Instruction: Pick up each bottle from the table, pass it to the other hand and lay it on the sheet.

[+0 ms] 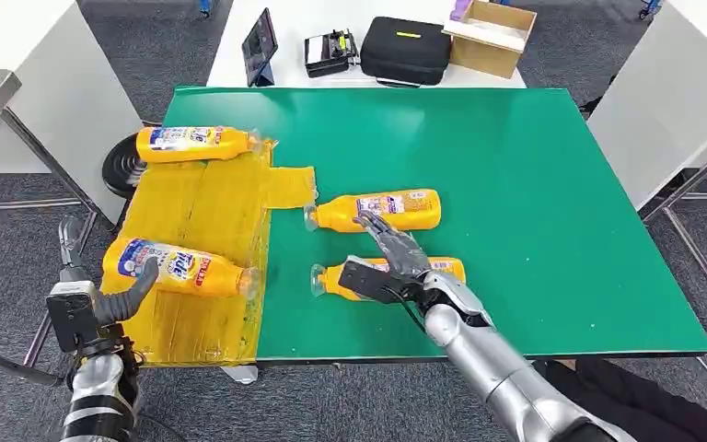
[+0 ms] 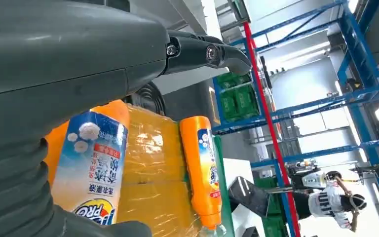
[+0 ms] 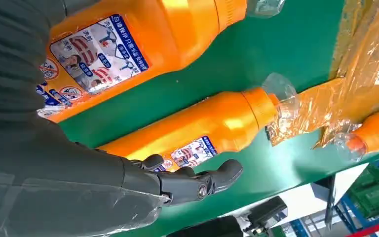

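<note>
Several orange bottles with clear caps lie on their sides. Two rest on the yellow sheet point(image 1: 207, 221): one at its far end point(image 1: 198, 144), one near its front point(image 1: 179, 267). Two lie on the green mat point(image 1: 515, 203): a farther one point(image 1: 382, 210) and a nearer one point(image 1: 442, 269). My right hand point(image 1: 391, 262) hovers over the nearer one point(image 3: 128, 44) with fingers spread, holding nothing; the farther one point(image 3: 212, 128) lies beyond its fingertips. My left hand point(image 1: 101, 308) is open beside the base of the front sheet bottle point(image 2: 94, 163), thumb raised.
Behind the mat, a white table carries a tablet point(image 1: 260, 44), a small device point(image 1: 331, 51), a black case point(image 1: 405, 48) and a cardboard box point(image 1: 490, 35). White tables stand at both sides. A person point(image 2: 335, 202) stands far off among blue racks.
</note>
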Robot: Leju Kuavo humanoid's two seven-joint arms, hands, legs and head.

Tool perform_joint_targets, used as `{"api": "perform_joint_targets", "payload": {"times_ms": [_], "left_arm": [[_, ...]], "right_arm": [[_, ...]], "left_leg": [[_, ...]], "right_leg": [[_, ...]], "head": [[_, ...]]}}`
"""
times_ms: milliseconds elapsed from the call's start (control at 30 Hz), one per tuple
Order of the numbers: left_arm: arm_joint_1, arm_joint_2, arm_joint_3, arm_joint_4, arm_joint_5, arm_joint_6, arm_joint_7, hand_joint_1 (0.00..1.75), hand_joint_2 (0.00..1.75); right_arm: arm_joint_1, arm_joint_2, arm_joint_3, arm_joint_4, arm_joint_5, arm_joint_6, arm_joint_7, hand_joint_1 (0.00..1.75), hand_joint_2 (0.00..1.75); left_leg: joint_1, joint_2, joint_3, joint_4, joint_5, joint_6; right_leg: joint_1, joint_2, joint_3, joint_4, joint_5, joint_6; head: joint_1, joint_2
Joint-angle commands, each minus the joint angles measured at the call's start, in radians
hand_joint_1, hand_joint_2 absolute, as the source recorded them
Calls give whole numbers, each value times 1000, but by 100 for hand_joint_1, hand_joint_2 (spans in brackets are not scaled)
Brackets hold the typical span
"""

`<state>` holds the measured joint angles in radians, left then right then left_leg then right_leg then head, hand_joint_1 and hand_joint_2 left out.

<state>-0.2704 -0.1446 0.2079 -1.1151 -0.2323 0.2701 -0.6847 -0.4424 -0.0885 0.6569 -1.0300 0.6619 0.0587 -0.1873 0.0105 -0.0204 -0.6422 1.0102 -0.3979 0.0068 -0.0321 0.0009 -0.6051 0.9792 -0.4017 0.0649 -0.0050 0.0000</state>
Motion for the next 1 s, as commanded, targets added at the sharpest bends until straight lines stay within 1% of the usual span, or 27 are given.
{"api": "perform_joint_targets", "payload": {"times_ms": [33,100,167,200,233,267,300,333,367,400,467,567,667,700,767,833,867,900,1000], "left_arm": [[-51,-12,-29,106,-9,-15,7,0,175],[-58,-15,-38,118,-10,-15,7,0,175],[-66,-17,-48,130,-7,-18,3,0,175],[-71,-20,-52,137,-6,-16,1,0,175],[-76,-20,-57,145,-6,-17,0,0,175],[-79,-21,-58,148,-6,-18,1,0,175],[-82,-21,-58,155,-5,-16,1,0,175],[-88,-21,-63,167,1,-20,2,0,175],[-90,-22,-66,172,1,-20,3,0,175],[-91,-23,-68,176,1,-19,3,0,175],[-90,-22,-69,182,2,-17,6,0,175],[-89,-21,-72,190,3,-19,8,0,175],[-89,-22,-77,194,5,-25,11,0,175],[-89,-22,-79,194,4,-24,12,0,175],[-90,-22,-76,197,6,-21,15,0,175],[-90,-21,-76,198,7,-21,15,0,175],[-90,-21,-76,198,7,-21,15,0,175],[-89,-21,-75,200,7,-22,15,0,175],[-82,-21,-74,200,8,-20,13,0,175]], "right_arm": [[-72,-62,111,75,-3,44,-6,0,175],[-90,-76,145,78,-11,85,-17,0,175],[-105,-83,183,82,-31,121,-30,0,175],[-111,-88,203,82,-43,134,-37,0,175],[-119,-96,225,80,-50,150,-42,0,175],[-121,-100,228,78,-50,148,-42,0,175],[-125,-108,240,71,-50,153,-43,0,175],[-149,-147,293,52,-74,181,-12,0,175],[-157,-163,310,48,-83,183,-6,0,175],[-157,-174,317,50,-92,183,0,0,175],[-161,-183,326,55,-92,182,13,0,175],[-166,-194,348,70,-93,181,26,0,175],[-174,-220,371,65,-109,188,44,0,175],[-174,-228,373,59,-111,189,48,0,175],[-173,-239,378,52,-115,190,55,0,175],[-171,-244,379,50,-116,189,56,0,175],[-171,-244,379,50,-116,189,56,0,175],[-169,-247,379,49,-116,189,57,0,175],[-157,-277,379,17,-120,174,83,0,175]], "left_leg": [[0,0,2,0,0,0],[1,0,5,1,-2,0],[0,0,2,1,-1,0],[2,2,6,2,-4,0],[1,1,3,1,-2,0],[1,1,5,1,-3,0],[0,0,1,0,0,0],[1,1,3,1,-2,0],[0,0,1,1,-1,0],[1,0,3,1,-2,0],[0,0,1,0,-1,0],[0,0,3,1,-2,0],[0,0,2,0,-1,0],[1,1,3,1,-2,0],[0,0,1,0,-1,0],[1,1,5,1,-3,0],[0,0,1,0,-1,0],[1,1,3,1,-2,0],[0,0,1,0,-1,0]], "right_leg": [[1,-1,2,0,-1,-2],[2,-2,6,0,-2,-5],[1,-1,3,0,-1,-3],[3,-1,7,0,-3,-6],[2,-1,4,0,-1,-3],[2,-1,6,0,-2,-5],[1,-1,2,0,-1,-2],[1,-1,3,0,-1,-4],[1,-1,2,0,-1,-3],[2,-2,5,0,-2,-4],[0,-1,1,0,-1,-2],[1,-2,5,0,-2,-3],[1,-1,3,0,-1,-3],[1,-1,5,0,-2,-4],[1,-1,2,0,-1,-3],[2,-1,6,0,-3,-5],[0,-1,2,0,-1,-2],[2,-1,4,0,-2,-4],[1,-1,2,0,-1,-2]], "head": [[0,0],[0,0],[0,0],[0,0],[0,0],[0,0],[0,0],[0,0],[0,0],[0,0],[0,0],[0,0],[0,0],[0,0],[0,0],[0,0],[0,0],[0,0],[0,0]]}}
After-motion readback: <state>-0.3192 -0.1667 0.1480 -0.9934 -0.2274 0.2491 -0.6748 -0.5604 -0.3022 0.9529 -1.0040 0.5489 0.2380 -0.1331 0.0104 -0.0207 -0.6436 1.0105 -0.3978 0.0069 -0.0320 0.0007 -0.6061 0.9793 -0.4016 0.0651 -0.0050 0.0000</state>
